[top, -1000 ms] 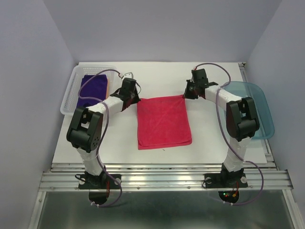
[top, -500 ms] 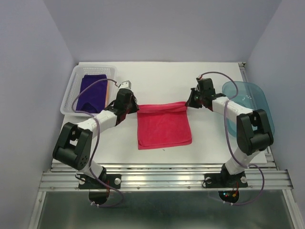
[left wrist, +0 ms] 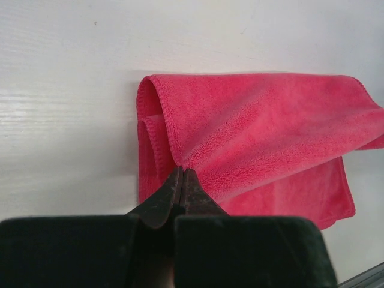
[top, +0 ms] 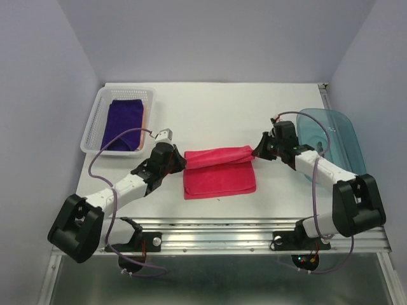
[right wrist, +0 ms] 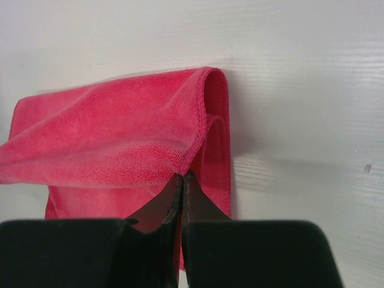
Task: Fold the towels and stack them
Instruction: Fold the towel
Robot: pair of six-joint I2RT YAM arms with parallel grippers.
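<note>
The pink-red towel (top: pixel 219 170) lies mid-table, its far half lifted and curled over toward the near edge. My left gripper (top: pixel 181 160) is shut on the towel's left far corner; in the left wrist view the towel (left wrist: pixel 264 132) hangs from the left gripper (left wrist: pixel 182 172). My right gripper (top: pixel 257 151) is shut on the right far corner, and the right wrist view has the towel (right wrist: pixel 114 141) pinched at the right gripper (right wrist: pixel 182 176). A dark purple towel (top: pixel 123 121) lies in the clear basket (top: pixel 95 121), with an orange towel's edge (top: pixel 144 119) showing beside it.
A teal translucent tub (top: pixel 343 136) stands at the right edge, close behind the right arm. The clear basket sits at the back left corner. The table's metal front rail (top: pixel 216 230) runs just past the towel's near edge.
Both grippers have carried the pink-red towel's far edge toward the near side, folding it over itself. The arms have moved closer to the front rail.
</note>
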